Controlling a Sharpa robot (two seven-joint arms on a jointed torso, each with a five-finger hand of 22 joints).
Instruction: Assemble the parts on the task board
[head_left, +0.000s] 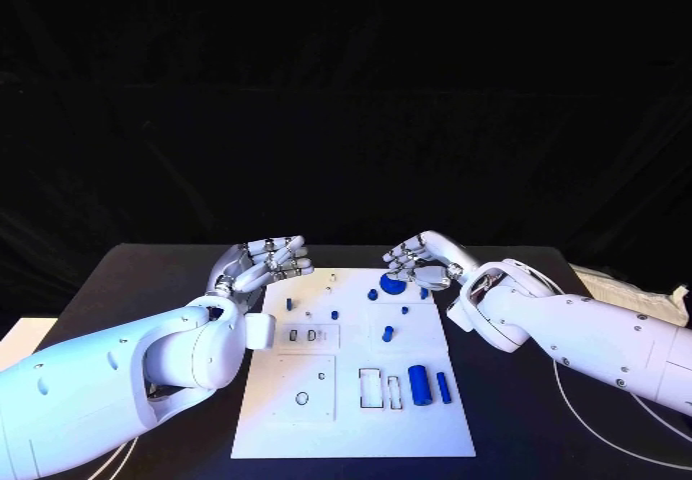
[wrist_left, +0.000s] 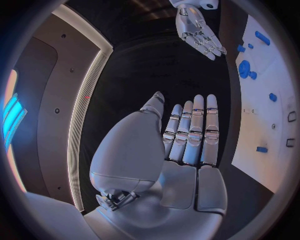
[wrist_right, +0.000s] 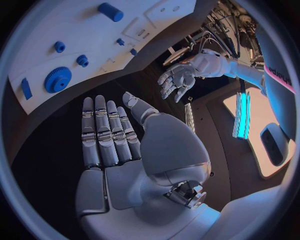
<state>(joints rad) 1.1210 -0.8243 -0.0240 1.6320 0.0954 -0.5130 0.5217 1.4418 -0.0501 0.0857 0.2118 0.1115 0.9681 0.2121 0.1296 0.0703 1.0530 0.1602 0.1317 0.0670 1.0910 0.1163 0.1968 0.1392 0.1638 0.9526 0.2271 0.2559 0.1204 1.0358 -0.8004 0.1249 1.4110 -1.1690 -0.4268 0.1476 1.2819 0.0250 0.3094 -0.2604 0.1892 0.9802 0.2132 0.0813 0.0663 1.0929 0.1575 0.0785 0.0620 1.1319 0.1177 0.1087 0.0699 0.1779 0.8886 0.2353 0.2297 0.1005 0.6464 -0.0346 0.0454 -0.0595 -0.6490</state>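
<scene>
Black tabletop (head_left: 159, 275) runs under everything, with a dark curtain behind it and a white task board (head_left: 353, 420) laid in the middle, its near edge close to the robot. Bare black surface lies along both long sides of the board, wider on the left than beside the right forearm.

Nearest on the board, 2 blue cylinders, a large blue peg (head_left: 418, 384) and a slimmer blue pin (head_left: 444, 387), lie side by side next to 2 rectangular slots. Farther up sits a small blue stud (head_left: 388, 331), then a thin blue bar (head_left: 290, 302) near the left edge. Toward the far end a blue gear (head_left: 392, 284) rests flat, with a small blue bushing (head_left: 372, 295) just beside it.

At the far left corner the left hand (head_left: 268, 262) hovers off the board's edge; its wrist view shows the fingers (wrist_left: 195, 131) straight, pressed side by side, holding nothing. The right hand (head_left: 427, 262) hangs near the far right corner, just beyond the gear, palm likewise bare with fingers (wrist_right: 103, 132) extended together and the thumb angled apart. Open table separates the 2 hands. Beyond the right arm, pale crumpled papers (head_left: 627, 290) lie at the table's right edge.
</scene>
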